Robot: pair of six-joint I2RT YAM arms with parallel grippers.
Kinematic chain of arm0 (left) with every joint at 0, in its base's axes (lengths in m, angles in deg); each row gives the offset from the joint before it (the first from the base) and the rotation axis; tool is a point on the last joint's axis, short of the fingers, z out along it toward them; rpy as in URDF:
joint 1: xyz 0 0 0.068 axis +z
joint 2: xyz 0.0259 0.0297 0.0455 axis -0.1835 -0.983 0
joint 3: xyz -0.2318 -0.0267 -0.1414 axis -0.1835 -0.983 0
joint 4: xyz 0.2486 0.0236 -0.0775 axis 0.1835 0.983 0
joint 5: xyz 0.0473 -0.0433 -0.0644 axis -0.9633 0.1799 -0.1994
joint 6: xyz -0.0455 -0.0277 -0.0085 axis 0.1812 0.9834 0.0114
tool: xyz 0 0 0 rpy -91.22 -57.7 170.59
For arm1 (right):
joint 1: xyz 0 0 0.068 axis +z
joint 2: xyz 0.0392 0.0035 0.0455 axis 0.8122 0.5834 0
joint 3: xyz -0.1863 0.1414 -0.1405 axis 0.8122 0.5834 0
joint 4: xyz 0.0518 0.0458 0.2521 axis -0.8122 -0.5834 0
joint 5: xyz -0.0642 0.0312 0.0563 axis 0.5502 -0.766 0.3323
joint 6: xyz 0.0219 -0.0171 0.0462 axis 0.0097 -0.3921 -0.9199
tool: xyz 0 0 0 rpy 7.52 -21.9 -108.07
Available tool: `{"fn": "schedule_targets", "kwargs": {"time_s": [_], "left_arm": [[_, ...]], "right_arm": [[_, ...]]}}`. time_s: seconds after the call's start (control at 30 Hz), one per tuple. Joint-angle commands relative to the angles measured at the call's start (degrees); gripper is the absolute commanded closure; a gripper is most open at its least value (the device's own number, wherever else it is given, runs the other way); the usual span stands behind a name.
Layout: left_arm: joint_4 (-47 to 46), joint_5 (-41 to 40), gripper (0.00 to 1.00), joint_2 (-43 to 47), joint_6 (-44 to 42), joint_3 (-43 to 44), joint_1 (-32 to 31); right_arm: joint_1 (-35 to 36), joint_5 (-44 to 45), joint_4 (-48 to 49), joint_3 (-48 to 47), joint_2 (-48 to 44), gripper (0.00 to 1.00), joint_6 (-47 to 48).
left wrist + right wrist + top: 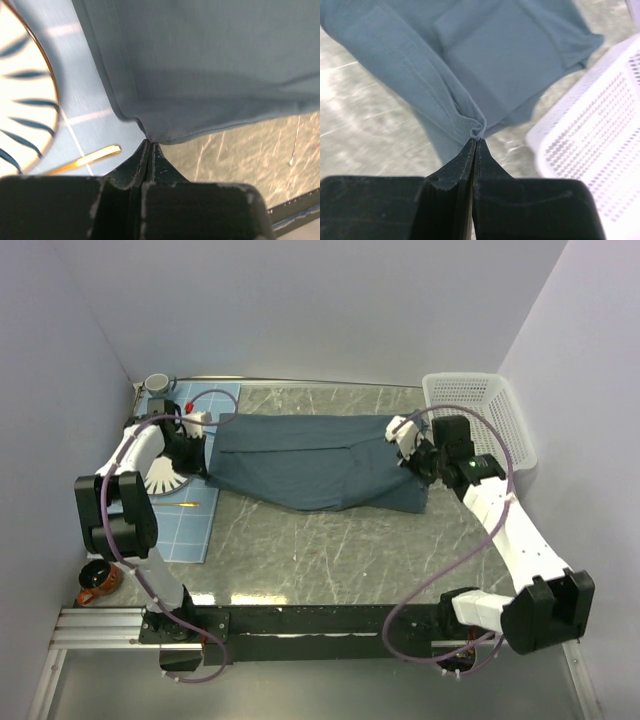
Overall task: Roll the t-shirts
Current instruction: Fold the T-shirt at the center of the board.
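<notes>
The slate-blue t-shirt point(318, 462) lies folded lengthwise across the middle of the grey table. My left gripper point(203, 445) is shut on its left end, the fabric edge point(150, 131) pinched at the tips point(151, 145). My right gripper point(412, 453) is shut on the right end; a stitched hem fold point(470, 122) is pinched at its tips point(477, 141). The cloth is lifted at both grippers in the wrist views.
A light blue checked placemat point(190, 510) lies at the left with a striped plate point(165, 477) and a gold utensil point(188, 504). A grey cup point(158, 383) is at the back left. A white basket point(478, 412) stands at the right. A brown mug point(98, 583) sits front left.
</notes>
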Motion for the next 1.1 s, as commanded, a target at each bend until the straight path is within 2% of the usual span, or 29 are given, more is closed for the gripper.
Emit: {"fn": "schedule_targets", "kwargs": {"time_s": [0.0, 0.33, 0.63, 1.07], "left_arm": [[1.8, 0.7, 0.99, -4.8, -0.2, 6.4, -0.8], [4.0, -1.7, 0.99, -15.5, 1.2, 22.0, -1.8], [5.5, -3.5, 0.99, -24.4, 1.7, 32.8, -2.9], [3.8, -6.4, 0.99, -25.4, 3.0, 34.0, -3.7]], "right_arm": [[-2.0, 2.3, 5.9, -5.8, 5.0, 1.0, 2.3], [-6.2, 2.7, 8.7, -19.5, 15.9, 1.0, 6.4], [-6.6, 1.3, 7.5, -31.5, 24.7, 1.0, 9.9], [-6.6, 3.3, 8.2, -33.0, 35.0, 1.0, 13.0]]}}
